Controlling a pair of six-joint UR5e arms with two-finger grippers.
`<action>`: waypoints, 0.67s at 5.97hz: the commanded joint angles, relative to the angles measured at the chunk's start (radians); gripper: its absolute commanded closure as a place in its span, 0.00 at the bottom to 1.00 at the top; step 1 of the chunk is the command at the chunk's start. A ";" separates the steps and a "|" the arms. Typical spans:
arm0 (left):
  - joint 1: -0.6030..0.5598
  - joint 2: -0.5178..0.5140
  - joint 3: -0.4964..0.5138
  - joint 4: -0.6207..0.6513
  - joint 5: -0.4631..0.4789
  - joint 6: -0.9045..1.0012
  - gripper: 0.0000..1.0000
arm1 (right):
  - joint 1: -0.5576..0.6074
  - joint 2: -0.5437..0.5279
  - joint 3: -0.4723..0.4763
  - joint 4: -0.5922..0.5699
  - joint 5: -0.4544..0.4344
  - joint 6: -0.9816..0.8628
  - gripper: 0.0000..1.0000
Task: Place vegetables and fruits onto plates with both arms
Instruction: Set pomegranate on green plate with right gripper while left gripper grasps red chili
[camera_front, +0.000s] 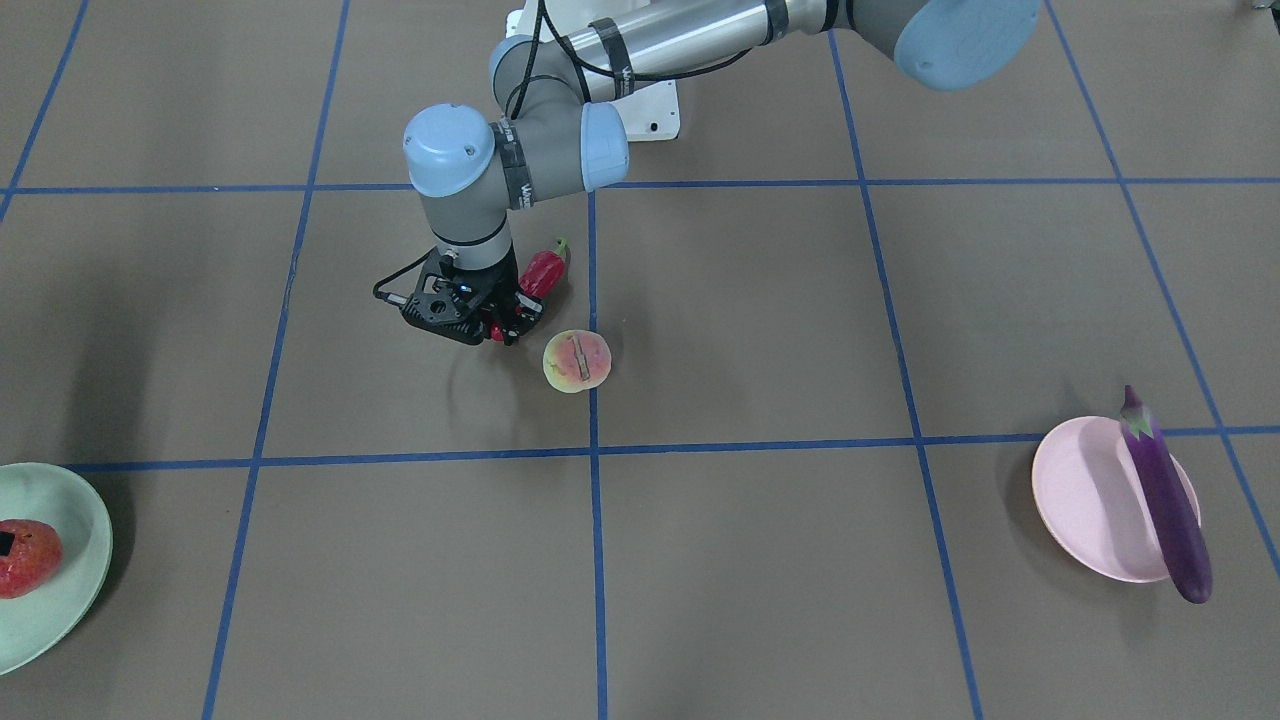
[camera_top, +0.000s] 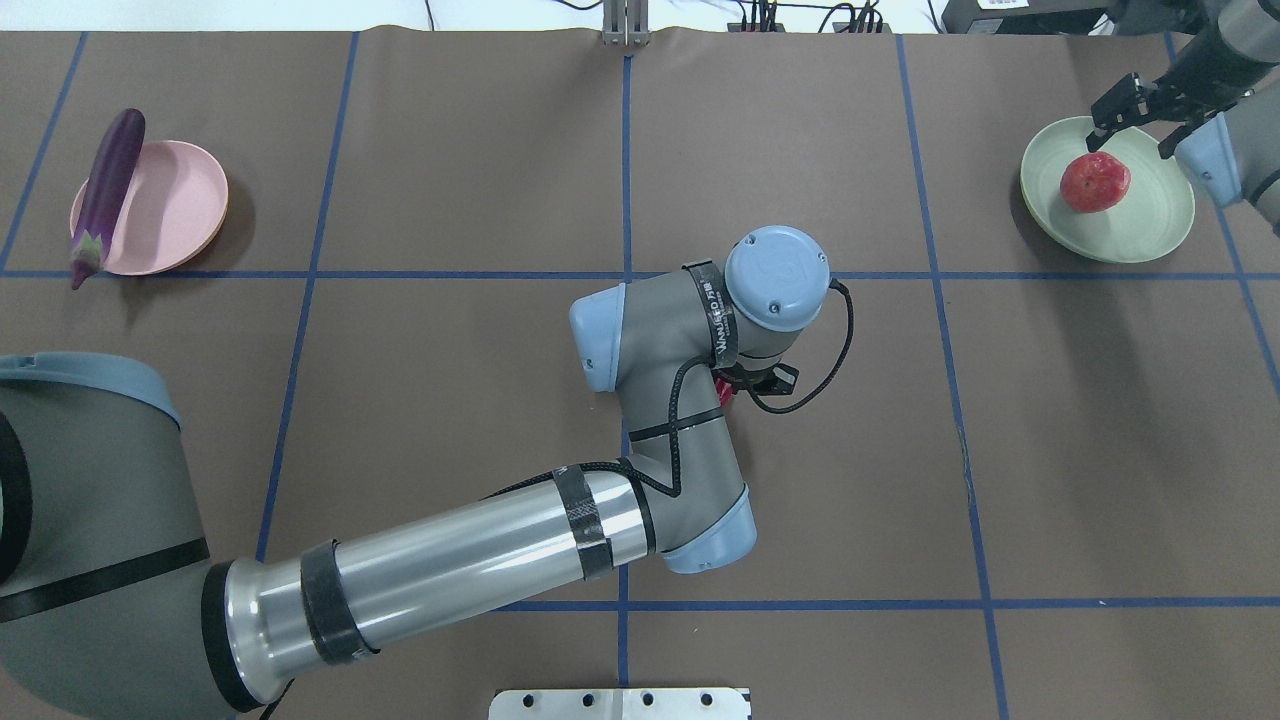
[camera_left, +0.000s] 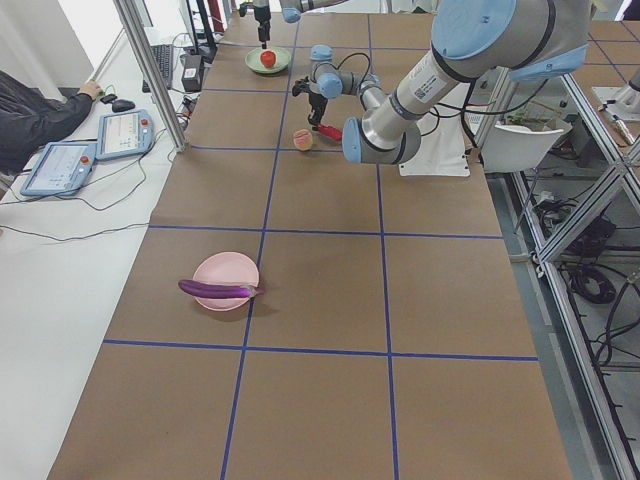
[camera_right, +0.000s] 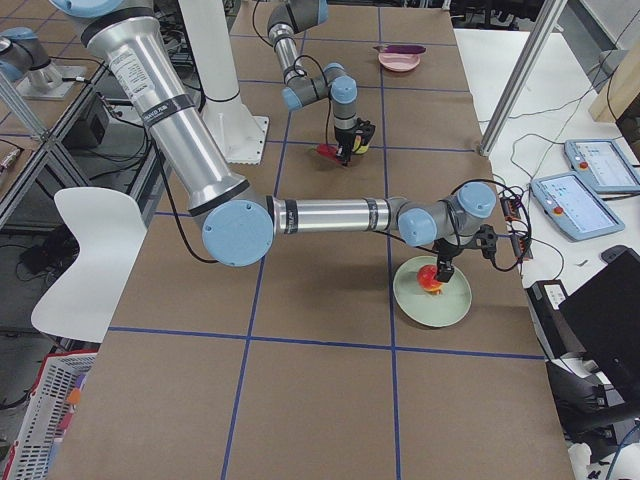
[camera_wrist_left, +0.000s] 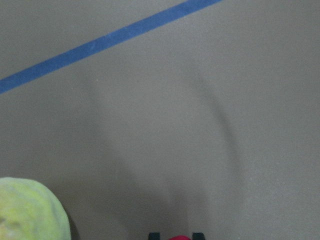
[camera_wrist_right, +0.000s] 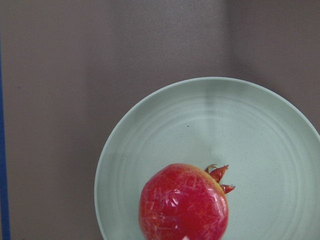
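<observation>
Chili pepper (camera_front: 543, 272) is clamped in left gripper (camera_front: 512, 318), near peach (camera_front: 577, 361) on tabletop (camera_front: 760, 560). Right gripper (camera_top: 1138, 125), jaws spread and empty, is held over pomegranate (camera_top: 1095, 182) on mint green plate (camera_top: 1160, 225).

The left arm (camera_top: 450, 570) is spanning mid-table; the peach (camera_front: 577, 361) is crowding its gripped chili pepper (camera_front: 545, 270). The eggplant (camera_front: 1165, 505) is crossing the pink plate (camera_front: 1080, 500).

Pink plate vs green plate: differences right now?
Pink plate holds the eggplant, which overhangs its rim; green plate holds the pomegranate wholly inside. The right end effector hovers at the green plate; none is near the pink plate. Both are round, shallow, similar size.
</observation>
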 joint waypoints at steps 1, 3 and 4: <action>-0.058 0.000 -0.078 0.121 -0.057 0.001 1.00 | 0.001 -0.006 0.086 -0.070 0.018 0.004 0.00; -0.164 -0.002 -0.099 0.172 -0.147 0.047 1.00 | -0.058 -0.013 0.176 -0.068 0.015 0.157 0.00; -0.259 0.000 -0.116 0.236 -0.212 0.134 1.00 | -0.103 -0.007 0.216 -0.065 0.011 0.215 0.00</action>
